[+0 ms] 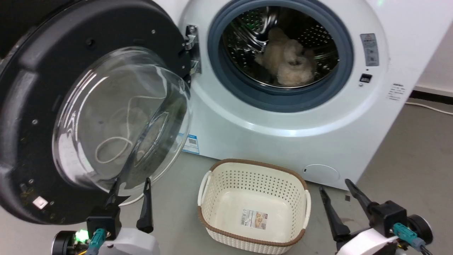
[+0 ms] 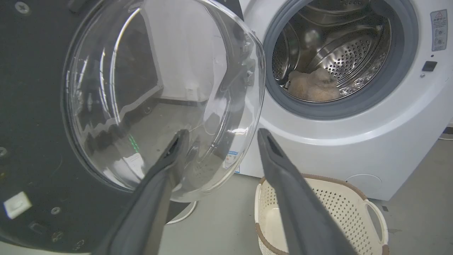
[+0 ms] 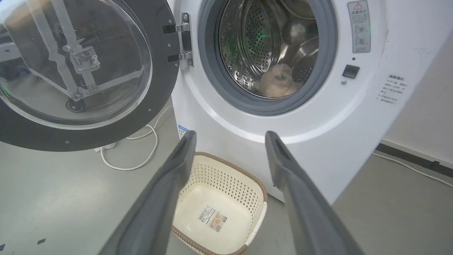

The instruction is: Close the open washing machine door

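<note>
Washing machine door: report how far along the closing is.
Done: nothing; the washing machine door stands wide open. In hand: the open left gripper sits by its glass, contact unclear. Left: swing it onto the washing machine. The right gripper is open, holding nothing.

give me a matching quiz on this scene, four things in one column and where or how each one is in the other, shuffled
Things
1. door
2. basket
3. fluffy thing
4. left gripper

Places or states
a. inside the drum
b. fingers apart, tips near the glass
c. swung wide on its hinge
d. on the floor

Pairs: 1-c, 2-d, 3-a, 4-b
</note>
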Controlling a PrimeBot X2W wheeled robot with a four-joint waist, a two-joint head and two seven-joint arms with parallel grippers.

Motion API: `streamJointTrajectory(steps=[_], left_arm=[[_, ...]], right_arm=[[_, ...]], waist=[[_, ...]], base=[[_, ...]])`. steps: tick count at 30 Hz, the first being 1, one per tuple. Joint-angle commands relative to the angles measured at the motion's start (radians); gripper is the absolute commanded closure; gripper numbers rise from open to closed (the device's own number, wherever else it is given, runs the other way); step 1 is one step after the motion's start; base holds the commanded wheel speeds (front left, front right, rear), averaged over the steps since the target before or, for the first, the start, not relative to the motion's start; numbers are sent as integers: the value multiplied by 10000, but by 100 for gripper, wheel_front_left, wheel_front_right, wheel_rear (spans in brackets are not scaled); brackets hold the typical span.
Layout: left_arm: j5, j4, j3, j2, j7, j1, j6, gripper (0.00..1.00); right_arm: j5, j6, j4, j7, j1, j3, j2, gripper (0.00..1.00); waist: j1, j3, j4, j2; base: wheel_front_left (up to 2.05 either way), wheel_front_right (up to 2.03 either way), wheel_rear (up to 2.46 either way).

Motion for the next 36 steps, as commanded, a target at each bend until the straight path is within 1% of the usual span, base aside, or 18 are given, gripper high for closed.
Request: streamJointTrajectory(steps=[1, 14, 32, 33, 36], left_arm=[[-72, -90, 47, 18, -131, 190, 95, 0], [-206, -336, 230, -2, -403, 416, 295, 0], [-320, -493, 343, -10, -779, 715, 544, 0], [-365, -527, 368, -10, -862, 778, 602, 0], [-411, -587, 408, -11, -966, 845, 674, 0]], right_arm=[[41, 2, 93, -130, -176, 144, -45, 0], [212, 3, 503, -402, -577, 881, -184, 0], [318, 4, 881, -778, -725, 1533, -299, 0], [358, 5, 950, -861, -748, 1663, -317, 0], [413, 5, 1058, -965, -807, 1863, -349, 0]], waist=[[0, 23, 122, 0], [0, 54, 689, 0], [0, 54, 1445, 0], [0, 66, 1622, 0], [0, 73, 1837, 0]], base=[[0, 0, 0], [-3, -3, -3], [-1, -1, -1], [0, 0, 0], [0, 0, 0]])
